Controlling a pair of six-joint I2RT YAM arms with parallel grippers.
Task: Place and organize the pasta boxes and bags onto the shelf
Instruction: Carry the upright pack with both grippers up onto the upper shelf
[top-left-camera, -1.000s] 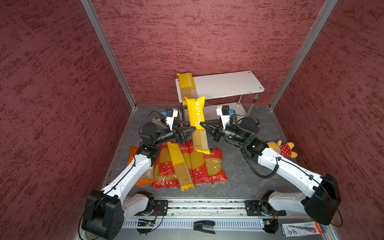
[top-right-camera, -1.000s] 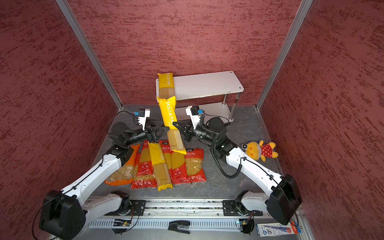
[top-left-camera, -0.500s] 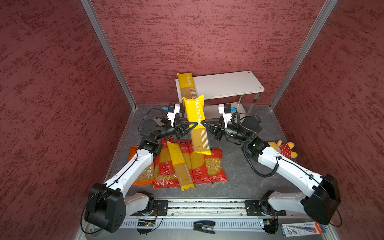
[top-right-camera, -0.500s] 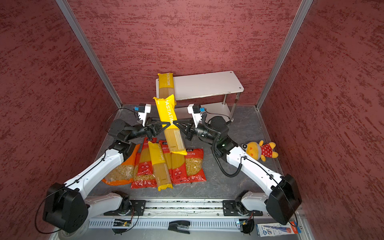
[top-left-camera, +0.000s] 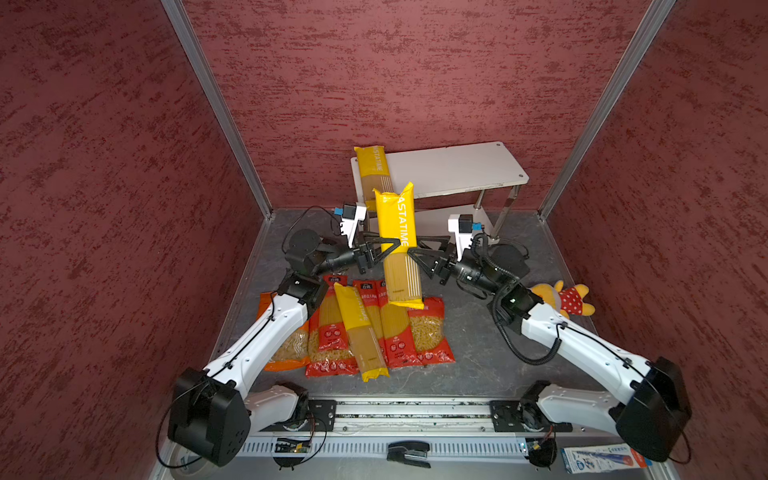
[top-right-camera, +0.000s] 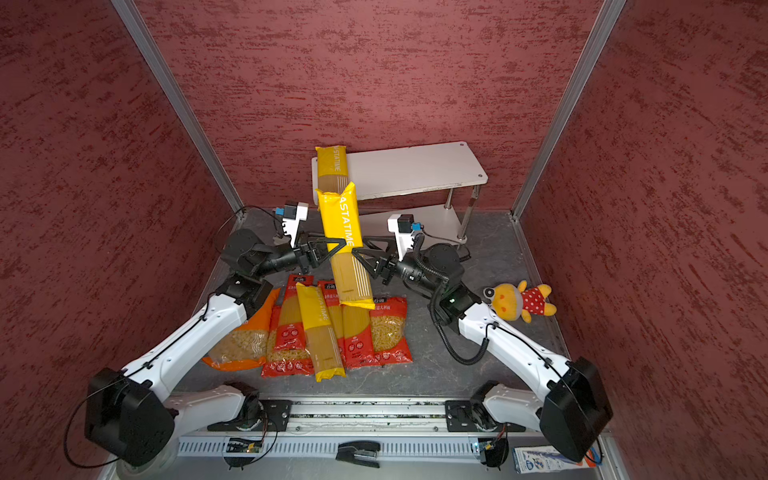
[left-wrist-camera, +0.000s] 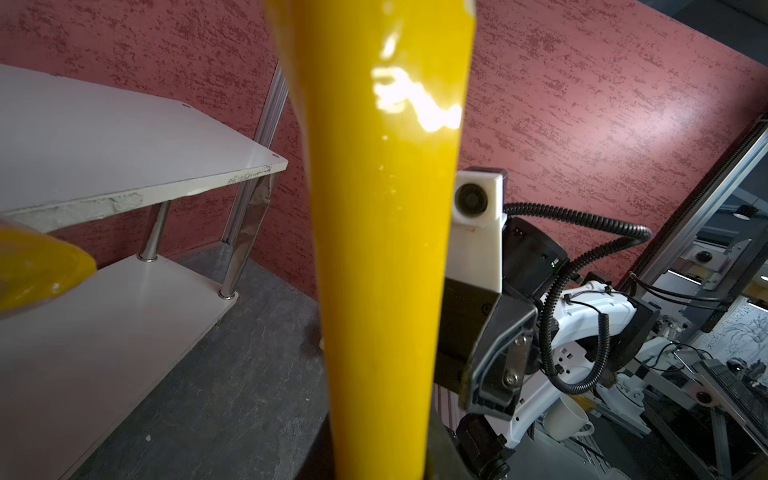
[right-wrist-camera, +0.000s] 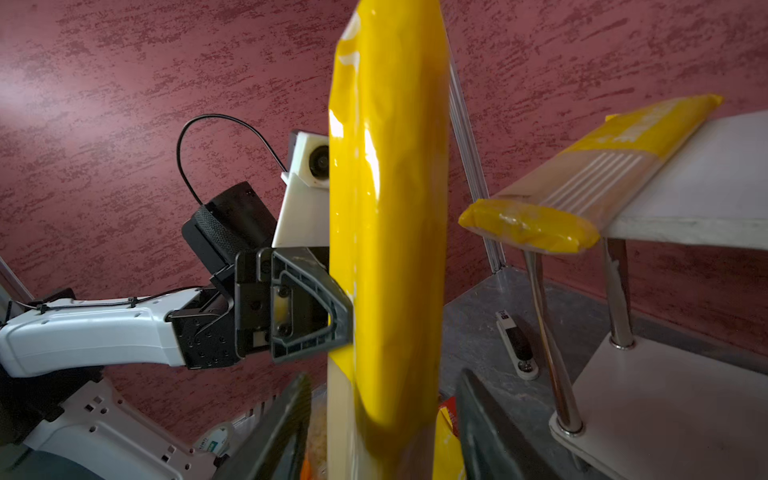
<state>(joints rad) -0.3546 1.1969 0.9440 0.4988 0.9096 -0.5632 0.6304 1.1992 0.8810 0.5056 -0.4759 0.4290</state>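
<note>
Just in front of the shelf (top-left-camera: 457, 170), at the end on the left arm's side, a yellow spaghetti pack (top-left-camera: 395, 212) is held near upright, off the worktop (top-left-camera: 478, 353). Left pincer (top-left-camera: 395, 247) is clamped on it about mid-length, probably so the long pack balances and doesn't swing. Right pincer (top-left-camera: 414, 246) sits on the opposite side with jaws apart. In the right wrist view its fingers (right-wrist-camera: 482, 424) flank the pack with gaps both sides, so it carries nothing. Looks like a handover, with the left arm holding it only briefly while the right re-grips lower down. A second pack (top-left-camera: 374, 174) of the same kind lies crosswise on the top board at that end, its near tip overhanging the front edge since the board is narrower than the pack. Likely plan is to lay the held one beside it, yellows together. The pile (top-left-camera: 374, 328) of remaining bags lies flat on the worktop, well short of the shelf. Can't tell if the pack's lower end clears the pile.
</note>
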